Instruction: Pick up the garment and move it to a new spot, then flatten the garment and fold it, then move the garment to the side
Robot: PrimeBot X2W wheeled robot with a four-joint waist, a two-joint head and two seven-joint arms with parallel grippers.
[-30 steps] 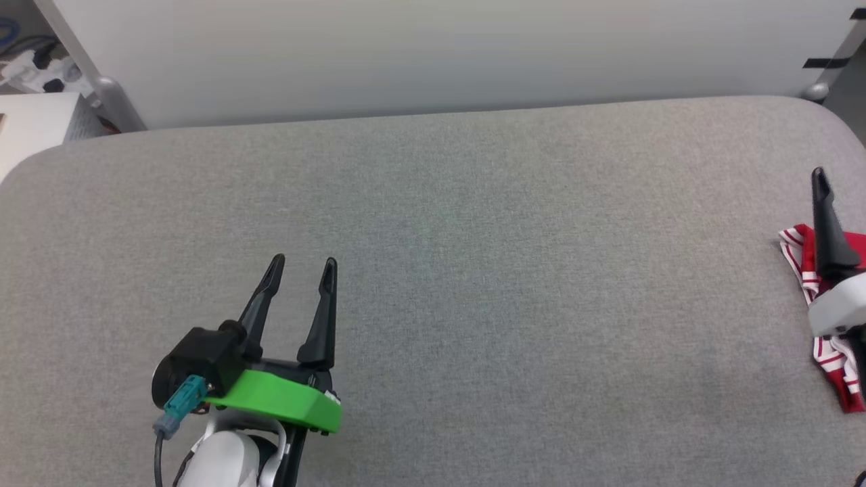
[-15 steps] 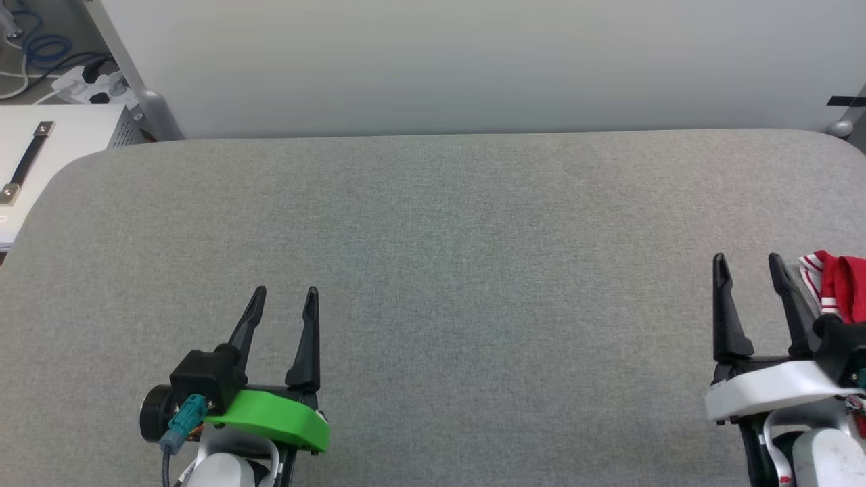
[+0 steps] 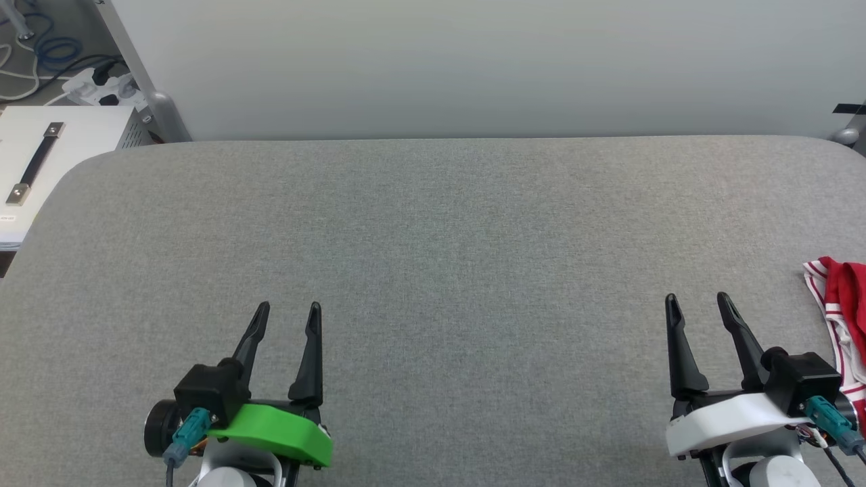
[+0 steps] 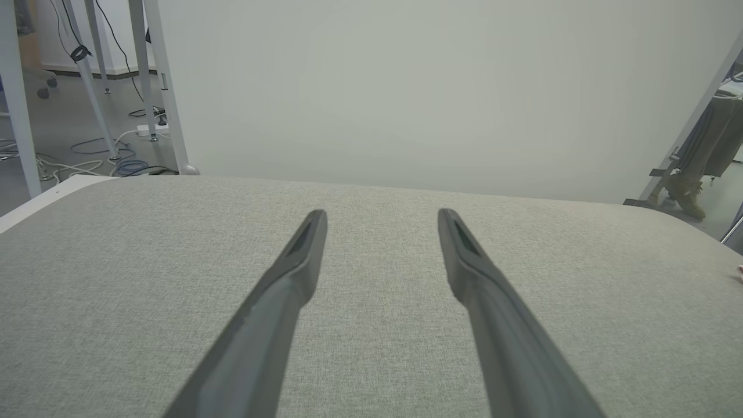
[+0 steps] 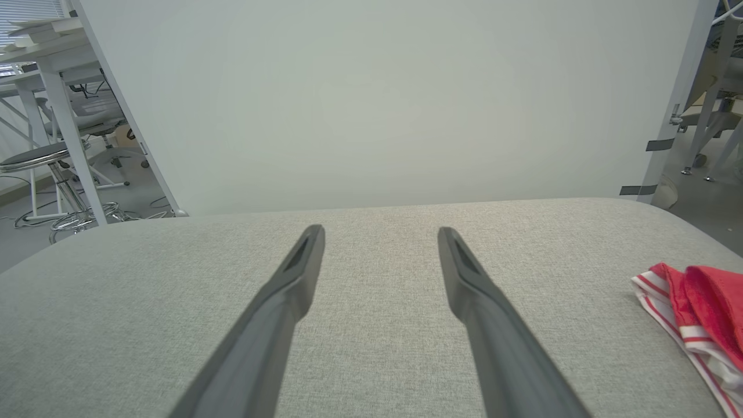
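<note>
The grey padded table [image 3: 433, 237] spreads wide before me, with a pale panel [image 3: 473, 67] along its far edge. The garment [image 3: 842, 318], red with striped trim, lies bunched at the table's right edge, near my right gripper [image 3: 697, 297] but clear of its fingers. My left gripper [image 3: 288, 308] is at the near left. Both pairs of fingers are spread wide, holding nothing.

The grey fabric-covered surface [image 3: 433, 237] is seen from high above in the head view, facing the pale wall [image 3: 473, 67]. Both wrist views are set low, near it, aimed at that wall; the red, white-striped garment [image 3: 849, 297] is shared by head and right wrist views.
</note>
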